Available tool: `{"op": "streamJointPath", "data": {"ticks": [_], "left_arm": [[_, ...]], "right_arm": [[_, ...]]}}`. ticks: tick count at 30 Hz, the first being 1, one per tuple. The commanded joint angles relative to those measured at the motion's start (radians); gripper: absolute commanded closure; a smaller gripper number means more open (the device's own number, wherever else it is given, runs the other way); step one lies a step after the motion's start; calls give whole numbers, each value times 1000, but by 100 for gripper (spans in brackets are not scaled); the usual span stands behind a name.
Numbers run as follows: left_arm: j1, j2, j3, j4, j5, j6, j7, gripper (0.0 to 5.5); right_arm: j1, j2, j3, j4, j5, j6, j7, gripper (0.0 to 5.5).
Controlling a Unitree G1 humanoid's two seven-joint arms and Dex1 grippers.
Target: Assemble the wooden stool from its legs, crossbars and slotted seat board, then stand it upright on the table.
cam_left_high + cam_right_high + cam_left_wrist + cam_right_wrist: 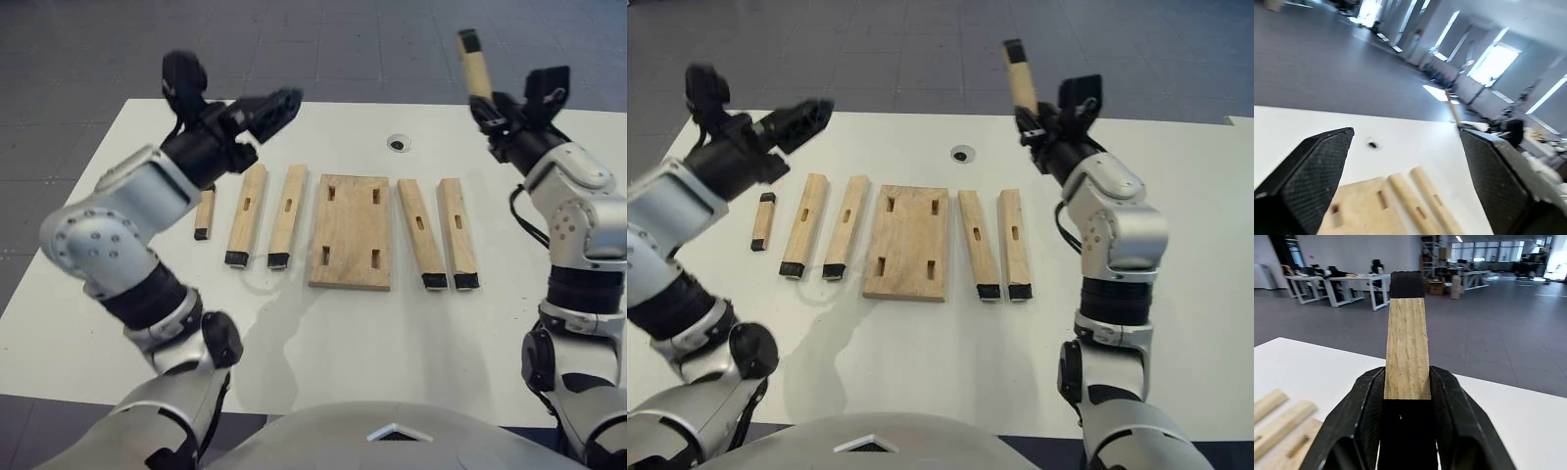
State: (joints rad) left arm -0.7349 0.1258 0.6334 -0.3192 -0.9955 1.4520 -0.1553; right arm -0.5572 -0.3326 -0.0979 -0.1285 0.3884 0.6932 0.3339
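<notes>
Right gripper (493, 106) is in the upper right of the head view, fingers pinching a short crossbar (475, 64) that sticks straight up, black cap on top. Left gripper (227, 90) hangs at upper left over the table (392, 343), fingers spread wide with nothing between them. The slotted seat board (351, 231) lies flat mid-frame. Left-side legs (247, 214) lie beside it, right-side legs (458, 231) opposite, and a second crossbar (205, 213) lies far left.
</notes>
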Motion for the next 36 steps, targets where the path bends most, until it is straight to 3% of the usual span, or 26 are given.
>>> {"op": "streamJointPath", "data": {"ticks": [1, 9, 25, 36], "left_arm": [[-98, -83, 118, 122, -128, 78, 133, 148], [-108, -131, 124, 180, -251, 75, 341, 148], [-45, -23, -97, 251, -529, -171, 592, 148], [-8, 86, -238, 266, -705, -323, 685, 326]], "right_arm": [[-52, 40, 69, -126, 58, 18, 59, 421], [-83, 87, 128, -257, 109, 67, 54, 421], [10, 124, 220, -341, 132, 111, 36, 421], [8, 99, 221, -291, 94, 71, 56, 421]]}}
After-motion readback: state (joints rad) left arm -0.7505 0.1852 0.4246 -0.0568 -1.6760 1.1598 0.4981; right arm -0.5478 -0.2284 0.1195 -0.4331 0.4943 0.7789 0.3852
